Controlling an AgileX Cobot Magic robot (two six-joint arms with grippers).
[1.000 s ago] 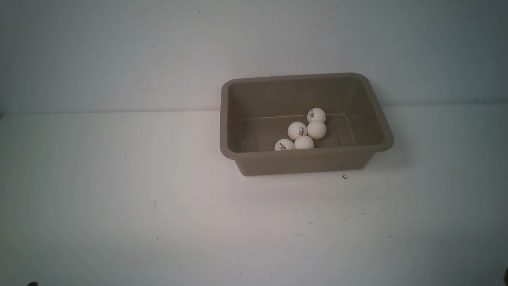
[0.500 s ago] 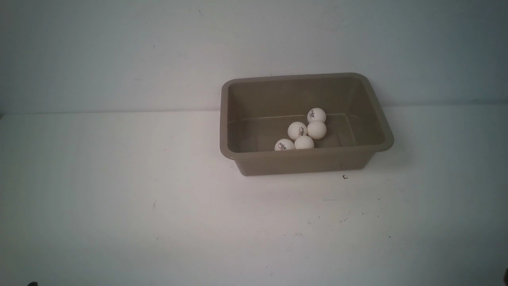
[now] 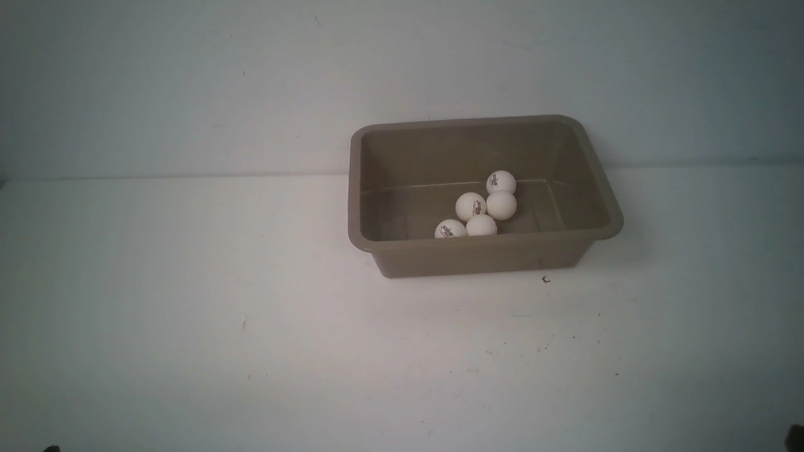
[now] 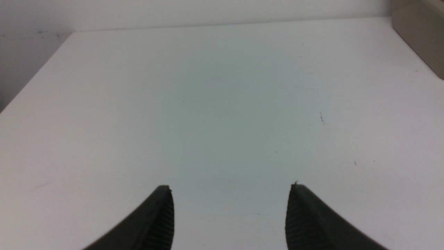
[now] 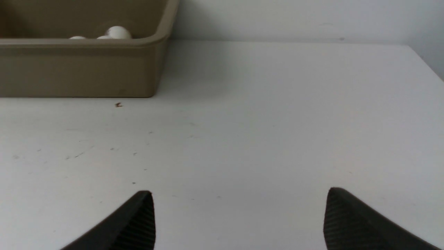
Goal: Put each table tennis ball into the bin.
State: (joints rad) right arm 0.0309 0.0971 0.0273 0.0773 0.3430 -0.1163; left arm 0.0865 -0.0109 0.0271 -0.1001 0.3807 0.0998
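The taupe bin point(image 3: 483, 256) stands on the white table, right of centre at the back. Several white table tennis balls point(image 3: 471, 206) lie clustered on its floor, some with dark logos. In the right wrist view the bin point(image 5: 79, 69) is ahead at a distance, ball tops point(image 5: 118, 32) peeking over its rim. My right gripper point(image 5: 239, 194) is open above bare table, nothing between its fingers. My left gripper point(image 4: 230, 189) is open too, over bare table, with a corner of the bin point(image 4: 421, 31) far off. Both grippers sit near the table's front edge, far from the bin.
A white wall rises behind the table point(image 3: 188, 301). A small dark speck point(image 3: 545, 280) lies just in front of the bin. The table's left edge point(image 4: 34, 80) shows in the left wrist view and its right edge point(image 5: 426, 66) in the right wrist view.
The balls and the bin stay as they were. A dark bit of the right arm at the front view's lower right corner has shifted slightly.
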